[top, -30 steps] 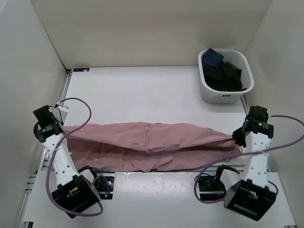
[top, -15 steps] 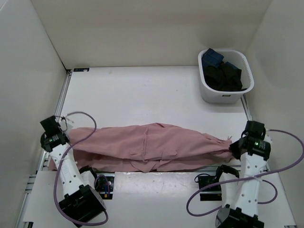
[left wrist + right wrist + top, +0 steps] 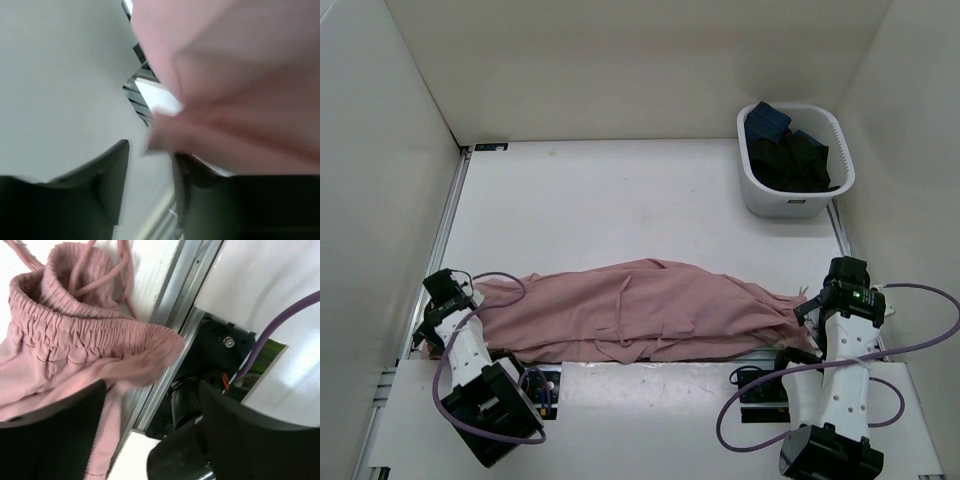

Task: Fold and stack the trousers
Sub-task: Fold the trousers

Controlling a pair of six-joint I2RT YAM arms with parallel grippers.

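The dusty-pink trousers (image 3: 640,305) lie stretched left to right along the table's near edge, bunched into long folds. My left gripper (image 3: 460,295) sits at their left end. In the left wrist view it (image 3: 150,167) is open, and blurred pink cloth (image 3: 240,75) hangs over the right finger (image 3: 200,190) but is not pinched. My right gripper (image 3: 817,305) is at the right end. In the right wrist view it (image 3: 152,410) stands wide open, with the gathered waistband (image 3: 75,340) and drawstring loose above the left finger (image 3: 55,435).
A white basket (image 3: 760,195) with dark black and blue clothes (image 3: 795,155) stands at the back right. White walls close in on the left, back and right. An aluminium rail (image 3: 172,305) runs along the table's edge beside the waistband.
Both arms have come down and toward the near edge. The trousers, held taut and raised before, now lie slack on the table. Both grippers have opened and let go of the cloth.
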